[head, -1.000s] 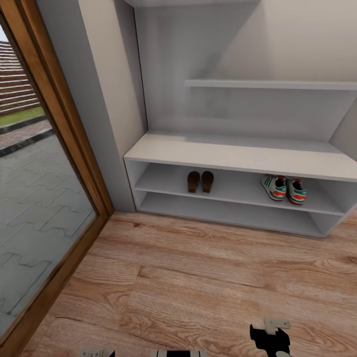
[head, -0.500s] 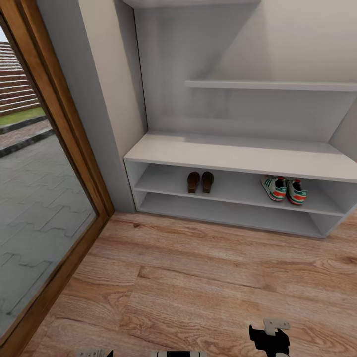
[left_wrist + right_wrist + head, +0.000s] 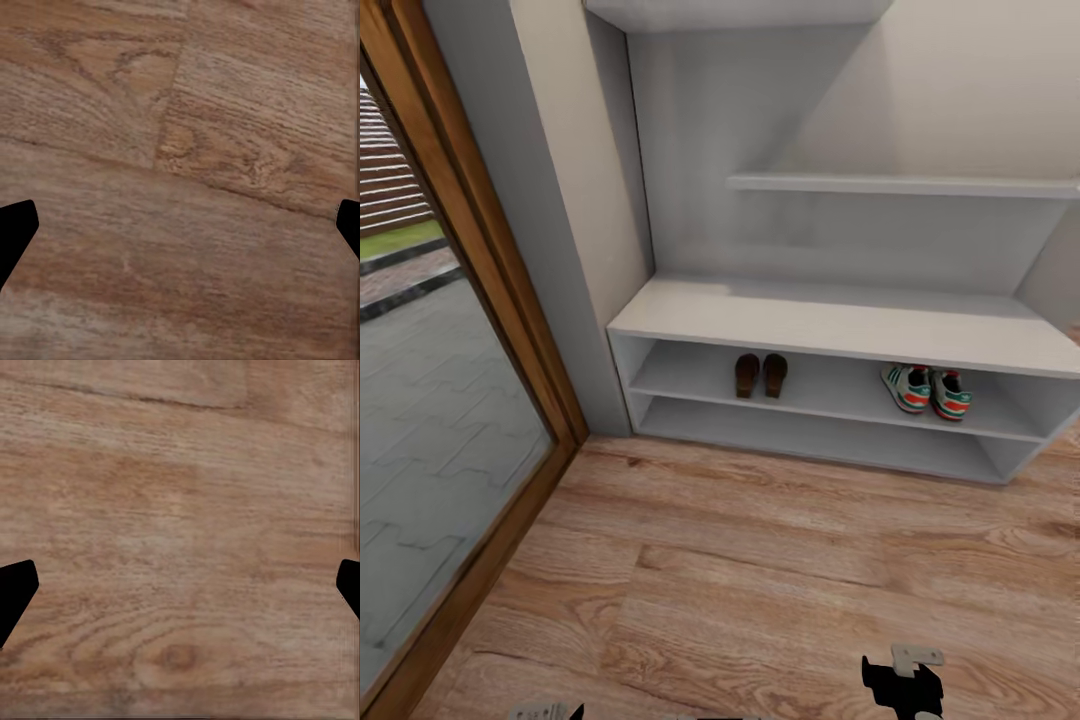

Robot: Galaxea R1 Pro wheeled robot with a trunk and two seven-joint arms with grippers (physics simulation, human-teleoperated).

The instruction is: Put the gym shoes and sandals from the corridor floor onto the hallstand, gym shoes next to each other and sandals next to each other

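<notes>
The corridor floor (image 3: 760, 580) of light wood-grain planks runs up to the white hallstand (image 3: 840, 325), and a wood-framed glass door (image 3: 450, 420) stands at the left. Compared with 1 second ago, the whole picture has slid a little: the rack sits slightly smaller and its upper floating shelf (image 3: 900, 185) lies lower in the head view, so the camera has moved, not the things. The 2 sandals (image 3: 760, 375) rest side by side on the upper shelf level, and the 2 gym shoes (image 3: 926, 389) rest side by side on the same level, well apart from the sandals. No shoe lies on the floor here, so I judge the task as finished.

The right gripper (image 3: 180, 585) looks down at bare planks with its fingers (image 3: 16, 589) spread wide and nothing between them. The left gripper (image 3: 180, 225) is the same, wide apart over empty floor.
</notes>
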